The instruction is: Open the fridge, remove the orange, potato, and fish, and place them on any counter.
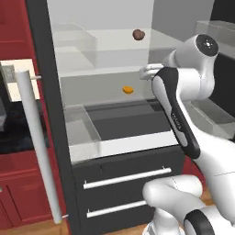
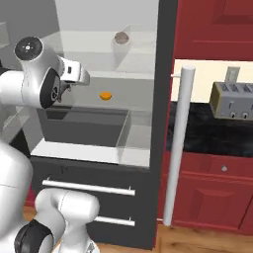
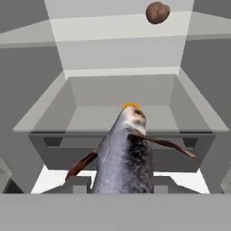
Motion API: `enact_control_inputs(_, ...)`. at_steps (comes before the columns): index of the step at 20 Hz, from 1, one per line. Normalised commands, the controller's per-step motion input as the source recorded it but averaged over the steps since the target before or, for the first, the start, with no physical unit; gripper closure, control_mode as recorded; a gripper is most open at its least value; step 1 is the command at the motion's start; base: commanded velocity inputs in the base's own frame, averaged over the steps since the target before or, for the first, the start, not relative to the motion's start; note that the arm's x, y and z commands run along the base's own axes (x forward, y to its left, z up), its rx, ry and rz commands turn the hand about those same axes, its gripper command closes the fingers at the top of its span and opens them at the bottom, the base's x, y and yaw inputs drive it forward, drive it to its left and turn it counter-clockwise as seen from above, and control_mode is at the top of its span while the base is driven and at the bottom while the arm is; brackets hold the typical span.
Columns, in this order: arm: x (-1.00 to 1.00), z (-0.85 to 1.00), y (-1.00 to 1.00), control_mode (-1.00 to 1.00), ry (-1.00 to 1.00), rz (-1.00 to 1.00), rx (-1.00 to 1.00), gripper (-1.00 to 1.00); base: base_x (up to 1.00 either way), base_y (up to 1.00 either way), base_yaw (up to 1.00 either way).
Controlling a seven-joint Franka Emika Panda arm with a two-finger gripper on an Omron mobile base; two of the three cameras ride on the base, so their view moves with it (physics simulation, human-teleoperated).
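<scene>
The fish [image 3: 122, 155] is seen nearest in the hand view, pinched in the end effector [image 3: 122, 189], head pointed into the open fridge [image 1: 46, 92]. Behind its head the orange [image 1: 128, 90] is partly hidden, resting on a glass shelf above the clear drawer [image 2: 89, 128]. Farthest back, the potato [image 1: 138, 34] is seen on a higher shelf.
</scene>
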Motion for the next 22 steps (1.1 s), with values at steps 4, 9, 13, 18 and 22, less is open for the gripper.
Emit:
enact_control_inputs(4,0.0,0.0,0.0,1.0,0.0,0.0,0.0,1.0,-0.66,0.01,-0.64)
enact_control_inputs(9,0.0,0.0,0.0,1.0,0.0,0.0,0.0,1.0,-0.58,0.01,-0.85)
enact_control_inputs(13,0.0,0.0,0.0,1.0,0.0,0.0,0.0,1.0,-0.73,0.0,-0.75)
enact_control_inputs(18,0.0,0.0,0.0,1.0,0.0,0.0,0.0,1.0,-0.6,-0.12,-0.75)
enact_control_inputs(22,0.0,0.0,0.0,1.0,0.0,0.0,0.0,1.0,-0.23,-0.36,-0.75)
